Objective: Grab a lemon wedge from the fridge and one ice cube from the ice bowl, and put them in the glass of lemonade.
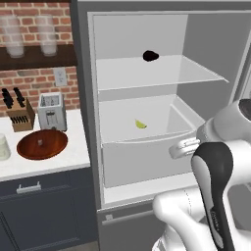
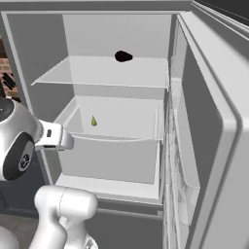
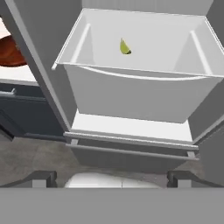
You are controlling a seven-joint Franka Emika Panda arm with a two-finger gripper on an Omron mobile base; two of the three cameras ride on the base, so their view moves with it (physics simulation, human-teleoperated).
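Observation:
The fridge (image 1: pixel 84 98) stands open, its door (image 2: pixel 214 126) swung to the right. A tiny yellow-green lemon wedge (image 1: pixel 140 124) (image 2: pixel 94 121) (image 3: pixel 125 47) lies on top of the white drawer (image 3: pixel 131 94) under the shelf. My gripper (image 3: pixel 111 179) hangs in front of and above that drawer, well short of the wedge, open with nothing between its fingertips (image 3: pixel 43 178). The reddish-brown ice bowl (image 1: pixel 42 144) rests on the counter left of the fridge, and the glass of lemonade (image 1: pixel 3 147) stands at the counter's left edge.
A dark round lump (image 1: pixel 150 56) sits on the fridge's glass shelf (image 1: pixel 162 73). A toaster (image 1: pixel 52 111) and a knife block (image 1: pixel 18 113) stand behind the bowl. Two frosted glasses (image 1: pixel 12 34) are on a wall shelf. Dark cabinets (image 1: pixel 44 211) lie below the counter.

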